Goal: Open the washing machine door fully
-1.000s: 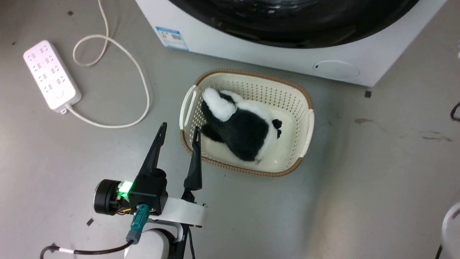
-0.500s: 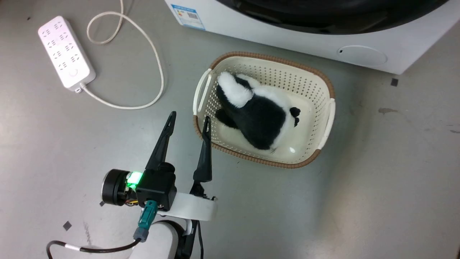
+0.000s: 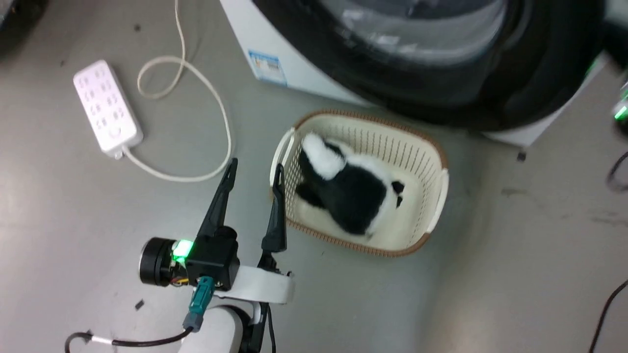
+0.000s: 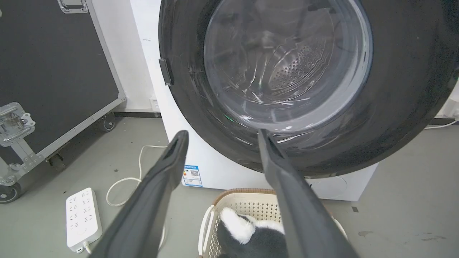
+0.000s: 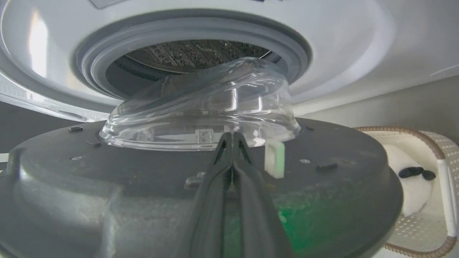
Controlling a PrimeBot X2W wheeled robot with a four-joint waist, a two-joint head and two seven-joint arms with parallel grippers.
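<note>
The white washing machine (image 3: 294, 73) stands at the top of the head view. Its round black door (image 3: 441, 98) is swung part way out from the front, over the far edge of the basket. In the right wrist view the door's dark inner face (image 5: 143, 179) lies below the clear glass bowl (image 5: 200, 111), with the steel drum (image 5: 193, 53) and grey-blue ring (image 5: 179, 30) behind. My right gripper (image 5: 232, 135) is shut, its fingers lying against that inner face, tips at the bowl's rim. My left gripper (image 3: 255, 169) is open over the floor, left of the basket, facing the door's front (image 4: 394, 107).
A cream basket (image 3: 444, 191) holding a black-and-white plush (image 3: 353, 196) sits on the floor just in front of the machine. A white power strip (image 3: 108, 108) and its looped cable (image 3: 216, 113) lie to the left. A black wheeled flight case (image 4: 53, 53) stands left of the machine.
The head camera has shifted. The door now stands out from the machine front and reaches over the basket's far rim. My left gripper stays open in the same place.
</note>
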